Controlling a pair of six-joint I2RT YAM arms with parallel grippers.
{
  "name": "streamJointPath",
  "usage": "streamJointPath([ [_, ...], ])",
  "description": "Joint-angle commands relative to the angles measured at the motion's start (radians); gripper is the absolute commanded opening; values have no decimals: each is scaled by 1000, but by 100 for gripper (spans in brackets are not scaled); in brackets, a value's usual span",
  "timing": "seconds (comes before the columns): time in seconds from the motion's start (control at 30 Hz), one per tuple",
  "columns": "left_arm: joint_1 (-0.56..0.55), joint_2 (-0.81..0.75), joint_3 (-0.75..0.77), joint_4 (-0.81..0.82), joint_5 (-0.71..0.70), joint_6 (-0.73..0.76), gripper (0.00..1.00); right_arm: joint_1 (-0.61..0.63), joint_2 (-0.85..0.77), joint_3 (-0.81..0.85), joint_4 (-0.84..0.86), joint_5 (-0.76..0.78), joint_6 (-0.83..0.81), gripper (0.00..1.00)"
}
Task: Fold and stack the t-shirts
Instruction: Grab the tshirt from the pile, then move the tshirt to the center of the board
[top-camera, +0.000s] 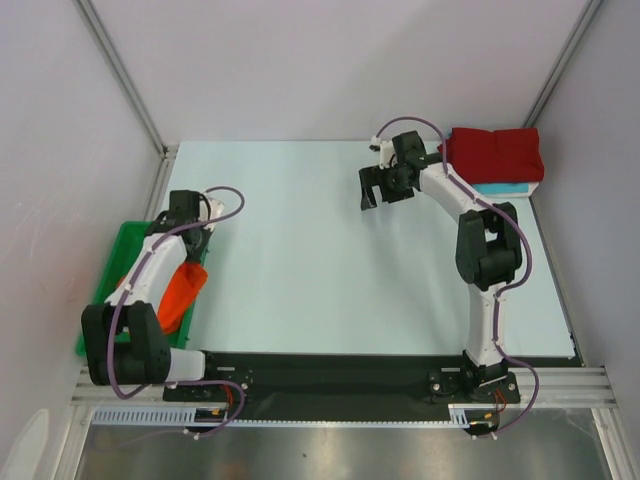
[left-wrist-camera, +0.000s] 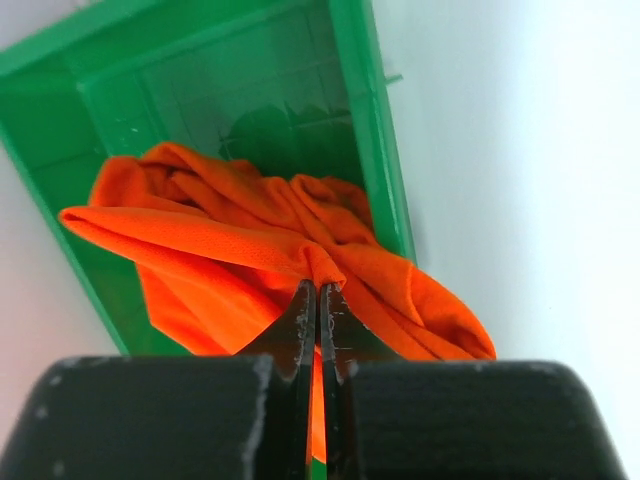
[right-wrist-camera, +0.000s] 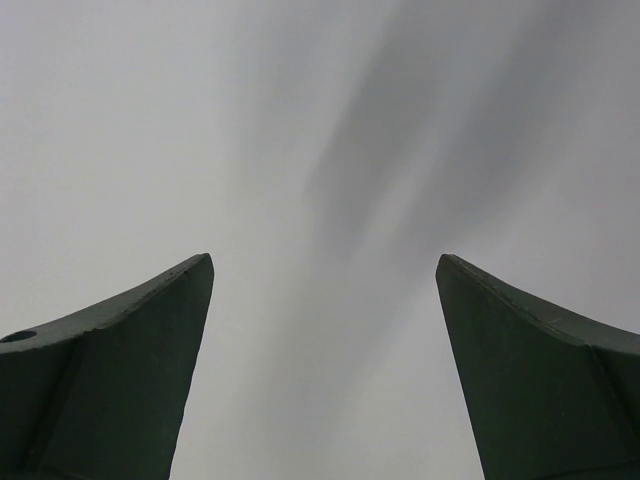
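A crumpled bright orange t-shirt (left-wrist-camera: 240, 240) hangs half out of the green plastic tray (left-wrist-camera: 350, 70) at the table's left edge; it also shows in the top view (top-camera: 182, 287). My left gripper (left-wrist-camera: 318, 290) is shut on a bunched fold of this shirt and lifts it over the tray's right wall. A folded dark red t-shirt (top-camera: 495, 153) lies on a folded light turquoise t-shirt (top-camera: 505, 187) at the far right corner. My right gripper (top-camera: 383, 185) is open and empty above the bare table, just left of that stack; its fingers (right-wrist-camera: 120, 350) frame only table.
The green tray (top-camera: 110, 270) lies along the left table edge beside the left arm. Grey walls and metal posts (top-camera: 120, 70) enclose the table at the back and sides. A black base strip (top-camera: 330, 375) runs along the near edge.
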Motion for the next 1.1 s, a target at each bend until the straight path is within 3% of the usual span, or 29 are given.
streamJointPath([
  [0.0,5,-91,89,35,34,-38,0,0,11,57,9,-16,-11,100],
  [0.2,-21,-208,241,21,69,-68,1,-2,30,80,9,-33,0,100],
  [0.3,-22,-179,387,-11,74,-91,0,-2,46,99,4,-42,0,100],
  [0.43,-88,-85,696,-34,121,-81,0,0,47,111,3,-38,-15,100],
  [0.73,-399,174,1226,47,96,39,1,-29,-11,116,26,76,-29,100],
  [0.9,-567,243,1353,183,14,129,1,-83,-29,111,20,70,-31,100],
  [1.07,-692,263,1392,378,42,284,1,-132,-55,90,23,77,-32,100],
])
